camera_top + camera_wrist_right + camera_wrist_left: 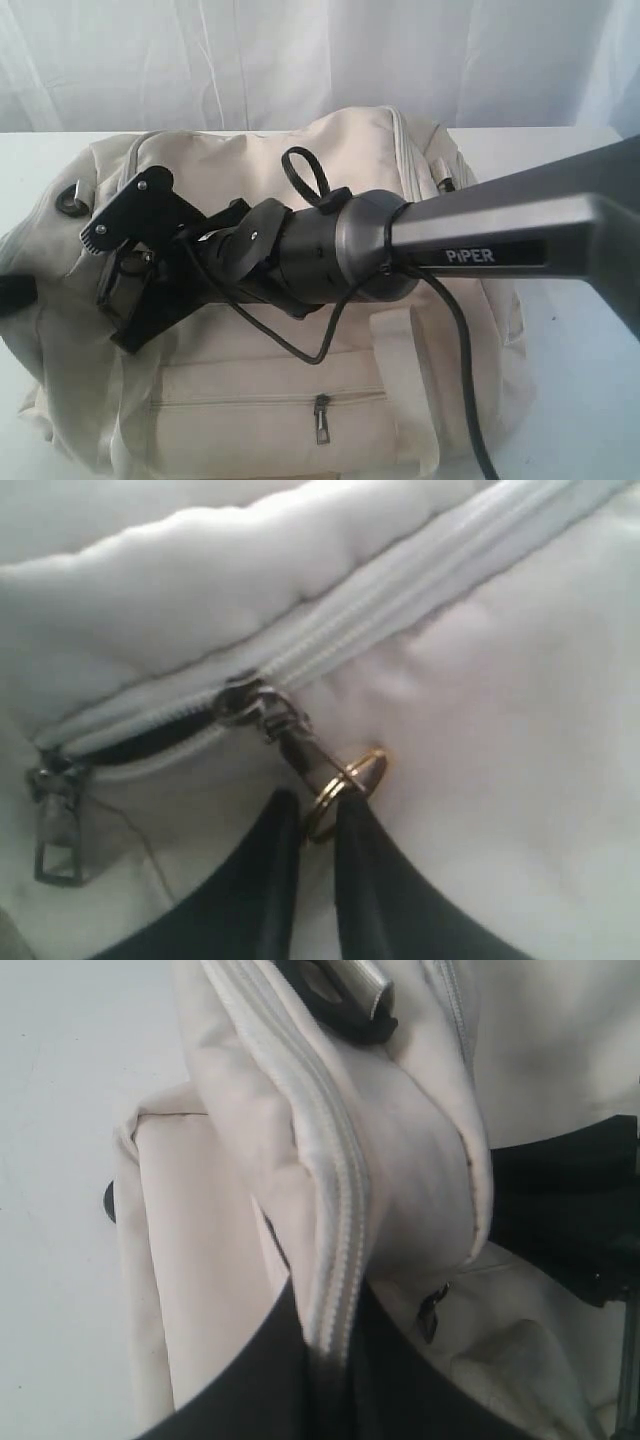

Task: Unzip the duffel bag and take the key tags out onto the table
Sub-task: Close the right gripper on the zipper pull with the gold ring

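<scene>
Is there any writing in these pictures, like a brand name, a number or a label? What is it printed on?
"PiPER": white letters on the grey robot arm that reaches in over the bag.
Nothing else can be read. The bag and its zip pull show no words, numbers or signs in any of the three views.

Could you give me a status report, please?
Right gripper shut on brass zip-pull ring. Left gripper pinching cream fabric duffel bag. Zip barely open; key tags unseen.
</scene>
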Robot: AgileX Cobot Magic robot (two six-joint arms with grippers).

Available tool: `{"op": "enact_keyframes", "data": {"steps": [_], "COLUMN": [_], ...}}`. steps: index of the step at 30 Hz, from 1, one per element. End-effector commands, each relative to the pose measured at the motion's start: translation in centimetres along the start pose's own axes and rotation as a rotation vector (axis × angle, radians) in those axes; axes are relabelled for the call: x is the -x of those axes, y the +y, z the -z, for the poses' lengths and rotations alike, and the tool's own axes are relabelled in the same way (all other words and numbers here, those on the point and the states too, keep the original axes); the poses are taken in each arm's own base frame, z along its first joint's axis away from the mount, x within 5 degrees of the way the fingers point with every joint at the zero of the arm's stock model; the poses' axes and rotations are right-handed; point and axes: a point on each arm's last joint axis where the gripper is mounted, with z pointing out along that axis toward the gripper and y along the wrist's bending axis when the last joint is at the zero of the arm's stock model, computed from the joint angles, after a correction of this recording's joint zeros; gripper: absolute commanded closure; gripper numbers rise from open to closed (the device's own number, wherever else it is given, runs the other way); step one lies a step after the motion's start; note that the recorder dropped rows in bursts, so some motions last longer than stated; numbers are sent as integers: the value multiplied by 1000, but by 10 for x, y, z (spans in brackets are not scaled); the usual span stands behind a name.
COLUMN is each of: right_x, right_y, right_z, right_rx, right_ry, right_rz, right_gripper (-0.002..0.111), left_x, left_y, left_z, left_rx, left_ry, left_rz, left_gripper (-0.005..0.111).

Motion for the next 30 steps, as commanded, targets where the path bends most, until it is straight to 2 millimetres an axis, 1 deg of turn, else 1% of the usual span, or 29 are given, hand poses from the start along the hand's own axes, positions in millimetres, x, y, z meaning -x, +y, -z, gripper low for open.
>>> {"op": "enact_keyframes", "data": {"steps": [1,4,9,14,21,30], "right_x": [3,6,16,20,18,6], "right_y": [-1,1,1,-3,2,6], "right_z": [1,4,13,16,16,4], "right_rx": [-13,-10,-29,-67,-15,7], "right_ry": [-11,-21,-56,-76,-59,-17], "right_rz": [11,27,38,36,38,40], "right_gripper": [103,108,108,108,108,108], "left_x": [2,2,2,2,1,1], "left_y": [-2,-2,-2,-2,-2,-2], "left_z": [1,1,1,1,1,1], "left_rx": [-4,-4,-4,-3,-3,-3], "left_ry": [-3,-3,-3,-2,-1,-1], "left_rz": [-21,-21,-21,-23,-22,-22], "left_gripper": [104,104,104,104,104,104]}}
